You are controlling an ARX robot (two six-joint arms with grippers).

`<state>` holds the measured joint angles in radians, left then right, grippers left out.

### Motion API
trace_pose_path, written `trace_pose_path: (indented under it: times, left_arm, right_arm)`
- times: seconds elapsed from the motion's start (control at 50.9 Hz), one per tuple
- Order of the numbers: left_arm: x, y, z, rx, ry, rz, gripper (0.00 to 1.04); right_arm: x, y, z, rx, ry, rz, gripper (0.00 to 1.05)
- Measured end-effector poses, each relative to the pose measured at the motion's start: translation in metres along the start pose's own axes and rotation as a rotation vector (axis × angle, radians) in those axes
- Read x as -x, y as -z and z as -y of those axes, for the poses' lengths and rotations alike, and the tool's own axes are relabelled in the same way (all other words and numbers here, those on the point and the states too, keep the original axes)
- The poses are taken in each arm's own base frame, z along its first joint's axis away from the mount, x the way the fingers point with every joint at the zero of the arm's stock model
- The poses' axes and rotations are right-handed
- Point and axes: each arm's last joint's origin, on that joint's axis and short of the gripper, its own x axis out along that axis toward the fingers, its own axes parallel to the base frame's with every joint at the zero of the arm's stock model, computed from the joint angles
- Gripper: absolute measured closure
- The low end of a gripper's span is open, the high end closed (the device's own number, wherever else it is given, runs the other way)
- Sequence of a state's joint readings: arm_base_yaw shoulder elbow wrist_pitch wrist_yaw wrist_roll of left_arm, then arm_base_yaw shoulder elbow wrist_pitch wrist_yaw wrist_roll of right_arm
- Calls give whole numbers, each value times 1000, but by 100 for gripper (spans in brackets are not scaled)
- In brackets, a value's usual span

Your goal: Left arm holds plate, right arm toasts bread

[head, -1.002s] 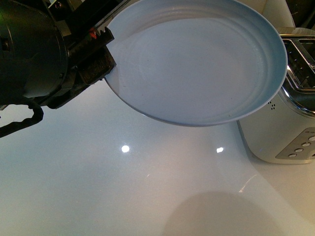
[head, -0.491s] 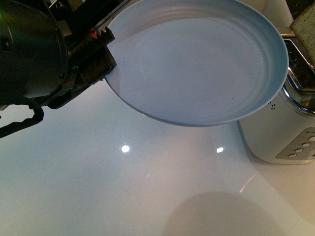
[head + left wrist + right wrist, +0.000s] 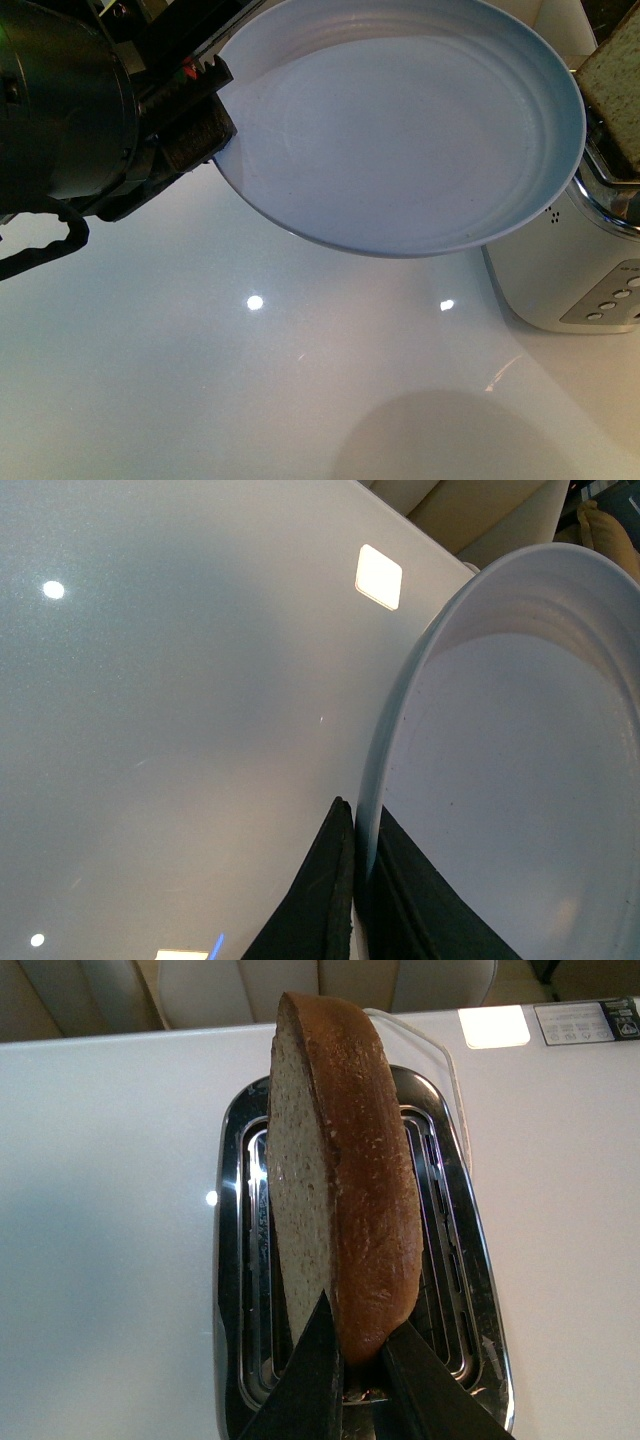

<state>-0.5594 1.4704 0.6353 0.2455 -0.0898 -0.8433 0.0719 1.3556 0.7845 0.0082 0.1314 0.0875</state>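
Left pincer (image 3: 214, 105): closing tight on the plate's left rim, with one toothed finger lying over the rim and one under it.
Plate (image 3: 400, 130): pale blue and bare, hanging tilted above the bench (image 3: 200, 380); its right rim is overlapping the toaster's left side in the front view.
Right pincer (image 3: 360, 1360): pinching the bread by its crust, the slice filling the narrow gap between the fingers.
Bread (image 3: 340, 1190): standing on edge over the toaster's chrome slotted top, just right of the plate's rim. Cannot tell which slot it is lining up with.
Toaster (image 3: 232, 1260): sitting on the bench at right.
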Motion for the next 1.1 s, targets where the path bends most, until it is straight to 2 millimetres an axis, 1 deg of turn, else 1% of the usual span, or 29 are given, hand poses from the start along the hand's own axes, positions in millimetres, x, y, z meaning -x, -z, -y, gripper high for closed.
trace_pose_path:
  times: [0.295,0.452,0.727,1.1]
  left_arm:
    - [0,0,0,0,0,0,102]
    - [0,0,0,0,0,0,102]
    - [0,0,0,0,0,0,102]
    - [0,0,0,0,0,0,102]
  right_arm:
    - [-12,-1,-5,17,7,-22,102]
    - [-18,2,-7,23,18,-42,102]
    - [-22,7,-11,42,30,-60,102]
    - [-28,29,-16,82,26,-113,102]
